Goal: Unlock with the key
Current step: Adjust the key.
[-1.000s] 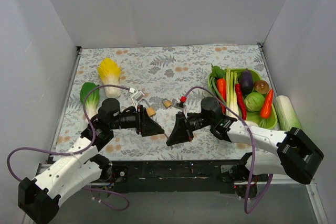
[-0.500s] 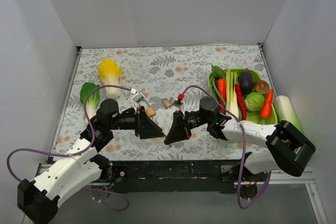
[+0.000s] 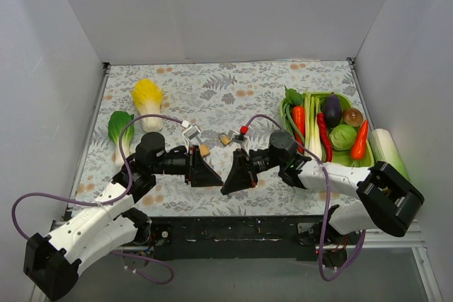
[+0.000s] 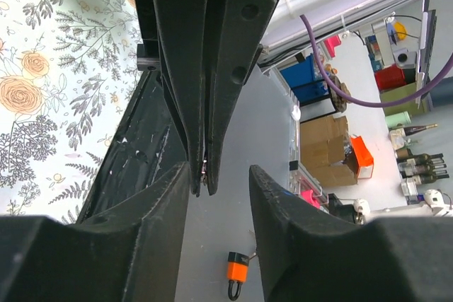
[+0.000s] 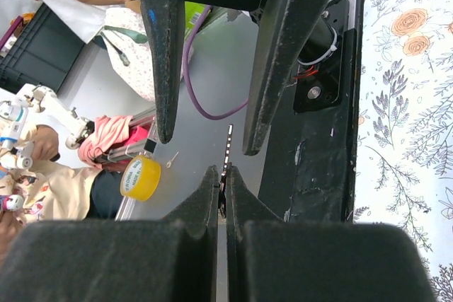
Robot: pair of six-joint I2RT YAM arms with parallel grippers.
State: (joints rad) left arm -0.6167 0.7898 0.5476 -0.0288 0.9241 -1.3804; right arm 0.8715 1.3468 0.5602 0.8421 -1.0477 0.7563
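Note:
My two grippers meet tip to tip over the table's near edge. The right gripper [image 3: 230,180] [image 5: 223,171] is shut, with a thin small metal piece, apparently the key [image 5: 222,192] [image 4: 204,176], pinched between its pads. The left gripper [image 3: 209,175] [image 4: 219,173] stands open with nothing in it, and the right gripper's fingertips [image 4: 205,104] point into its gap. From the right wrist the left fingers [image 5: 166,54] stand apart just ahead of the key. An orange padlock [image 4: 237,272] lies far below on the grey floor beyond the table edge.
A green tray [image 3: 284,112] of vegetables sits at the right, with a pale leek-like vegetable [image 3: 388,150] beside it. A yellow cabbage [image 3: 147,97] and a green bok choy [image 3: 119,129] lie at the left. The black table rail [image 4: 134,153] runs under the grippers. A yellow tape roll [image 5: 140,177] lies on the floor.
The left gripper's fingers have narrowed and it has edged right toward the right gripper. The right gripper shifted slightly left, still shut.

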